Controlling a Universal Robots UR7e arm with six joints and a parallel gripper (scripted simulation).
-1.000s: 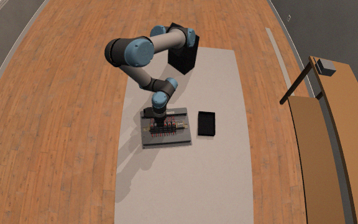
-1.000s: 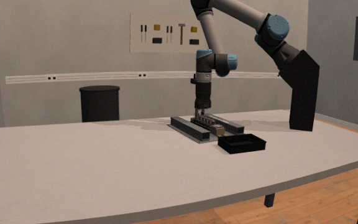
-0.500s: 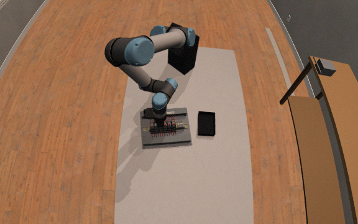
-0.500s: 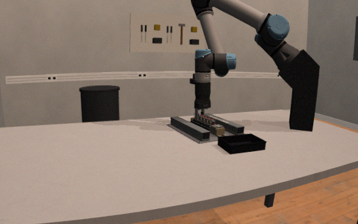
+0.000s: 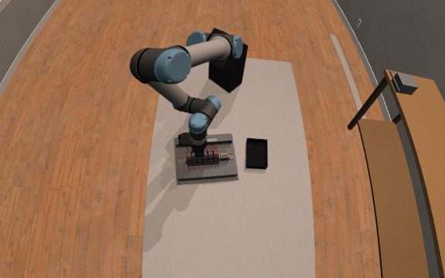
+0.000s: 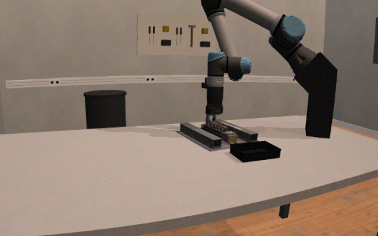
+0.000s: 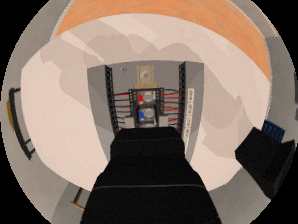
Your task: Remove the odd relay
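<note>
The relay with the blue button (image 7: 141, 115) sits in the row on the panel, between the fingers. My gripper (image 5: 198, 155) (image 6: 211, 120) (image 7: 146, 110) points straight down and is shut on it. Whether the relay is still fully seated cannot be told. A neighbouring relay with a red button (image 7: 140, 98) stands beside it in the wrist view. The grey relay panel (image 5: 203, 174) (image 7: 98, 90) appears flat on the table. The black parts tray (image 5: 266, 154) (image 6: 261, 155) stands separate beside the panel and looks empty.
Raised cable ducts (image 5: 207, 178) (image 6: 200, 134) run along both long sides of the relay row. A beige block (image 6: 230, 136) stands at the row's tray-side end. Red and black wires flank the relays. The robot's black base (image 5: 228, 73) (image 6: 320, 101) stands on the table.
</note>
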